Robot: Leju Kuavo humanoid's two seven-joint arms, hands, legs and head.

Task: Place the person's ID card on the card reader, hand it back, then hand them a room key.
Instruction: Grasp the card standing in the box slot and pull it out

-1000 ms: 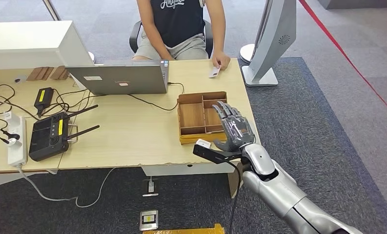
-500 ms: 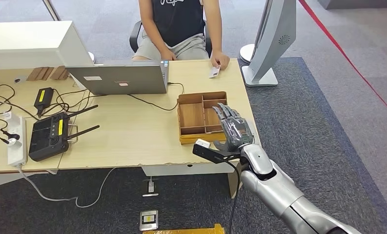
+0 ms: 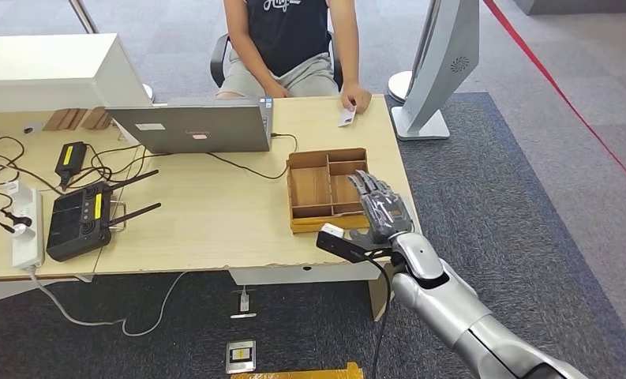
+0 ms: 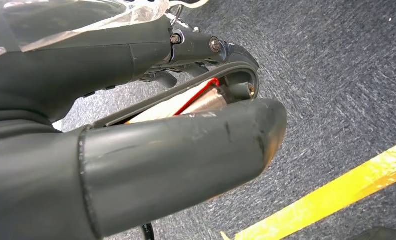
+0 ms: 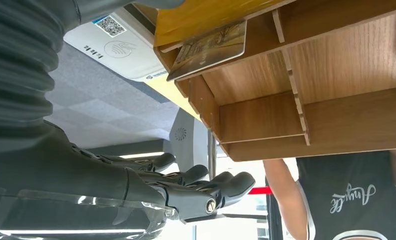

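On the far right of the desk [image 3: 215, 213] a person's hand [image 3: 357, 96] rests on the ID card [image 3: 346, 117], a small pale rectangle. Nearer sits the wooden tray [image 3: 309, 189], a patterned card [image 5: 210, 47] in one compartment. The right hand [image 3: 384, 212] hovers at the tray's right edge by the desk's near corner, fingers spread, empty. The left hand [image 4: 136, 125] hangs over carpet, can't tell its grip.

An office reception setup: grey carpet tiles [image 3: 491, 181], a pale wooden desk [image 3: 215, 213], laptop [image 3: 191, 126] at twelve o'clock, remote controller at nine.
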